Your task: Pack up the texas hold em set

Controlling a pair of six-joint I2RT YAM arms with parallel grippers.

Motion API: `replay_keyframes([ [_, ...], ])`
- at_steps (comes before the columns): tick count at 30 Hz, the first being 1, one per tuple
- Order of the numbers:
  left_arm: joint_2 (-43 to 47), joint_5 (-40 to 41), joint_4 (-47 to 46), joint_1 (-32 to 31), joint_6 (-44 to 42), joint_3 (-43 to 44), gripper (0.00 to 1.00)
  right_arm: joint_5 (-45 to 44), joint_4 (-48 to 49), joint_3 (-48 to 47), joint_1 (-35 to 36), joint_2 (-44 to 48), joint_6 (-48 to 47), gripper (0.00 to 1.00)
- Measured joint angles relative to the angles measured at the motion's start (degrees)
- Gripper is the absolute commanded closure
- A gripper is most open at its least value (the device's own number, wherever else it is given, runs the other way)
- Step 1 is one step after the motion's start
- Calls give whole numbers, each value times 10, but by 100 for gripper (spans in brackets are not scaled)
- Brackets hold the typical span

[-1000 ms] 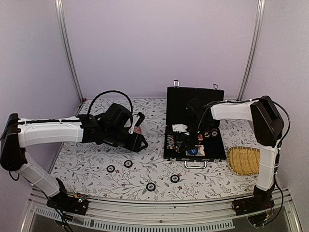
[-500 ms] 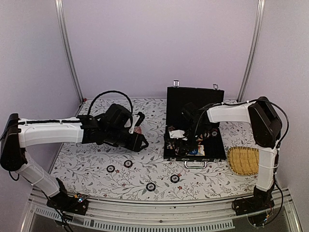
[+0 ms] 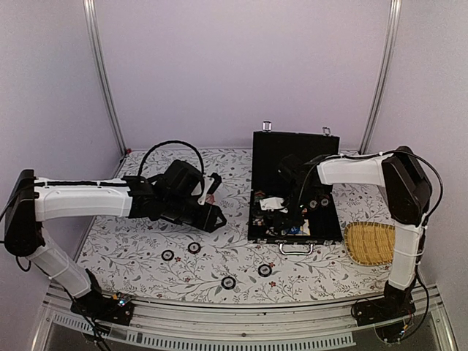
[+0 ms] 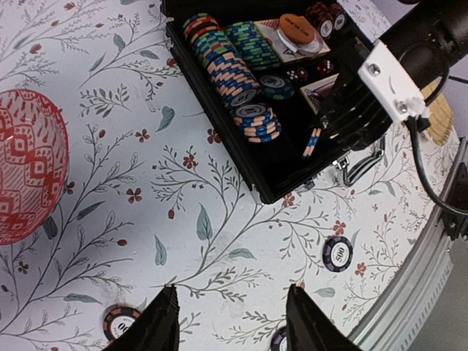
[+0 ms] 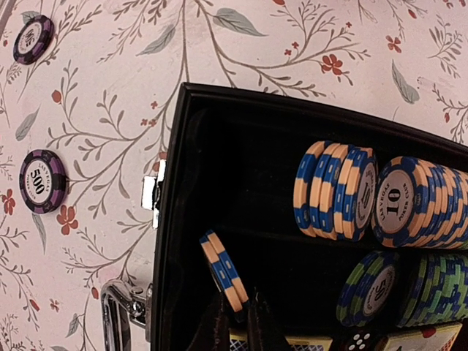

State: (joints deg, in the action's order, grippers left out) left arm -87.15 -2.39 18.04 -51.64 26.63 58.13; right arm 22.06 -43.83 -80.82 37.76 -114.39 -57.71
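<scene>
The black briefcase (image 3: 294,150) lies open at centre right, with rows of chips (image 4: 223,62) and an orange disc (image 4: 296,29) inside. My right gripper (image 5: 238,325) hangs over the case's near left compartment. It is shut on two blue-and-orange chips (image 5: 223,270) held on edge, which also show in the left wrist view (image 4: 312,141). My left gripper (image 4: 230,322) hovers open above the flowered cloth, left of the case, with nothing between its fingers (image 4: 157,329). Several loose chips lie on the cloth near the front (image 3: 228,282), one of them purple (image 4: 338,254).
A pink patterned dome (image 4: 25,172) sits on the cloth by the left arm. A yellow woven tray (image 3: 369,243) lies right of the case. The case's silver handle (image 5: 117,314) points to the near edge. Two purple chips (image 5: 42,180) lie just outside the case wall.
My right gripper has closed on the two blue-and-orange chips while shifting left inside the case. The left arm has barely moved and its jaws stay open.
</scene>
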Motion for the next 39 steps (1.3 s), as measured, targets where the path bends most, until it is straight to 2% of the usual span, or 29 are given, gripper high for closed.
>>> replay_keyframes([
  [3,-3,-2,-1,0,0,0,49,0,-9,0,1,3,0,90],
  [5,-3,-2,-2,0,0,0,49,0,-12,0,2,4,0,83],
  [10,-3,-3,-3,0,0,0,49,12,-6,2,14,4,2,82],
  [22,-14,-15,-6,0,0,0,49,20,3,-10,20,-18,13,94],
  [39,-14,-18,-6,0,0,0,49,37,-17,-83,25,-5,34,96],
])
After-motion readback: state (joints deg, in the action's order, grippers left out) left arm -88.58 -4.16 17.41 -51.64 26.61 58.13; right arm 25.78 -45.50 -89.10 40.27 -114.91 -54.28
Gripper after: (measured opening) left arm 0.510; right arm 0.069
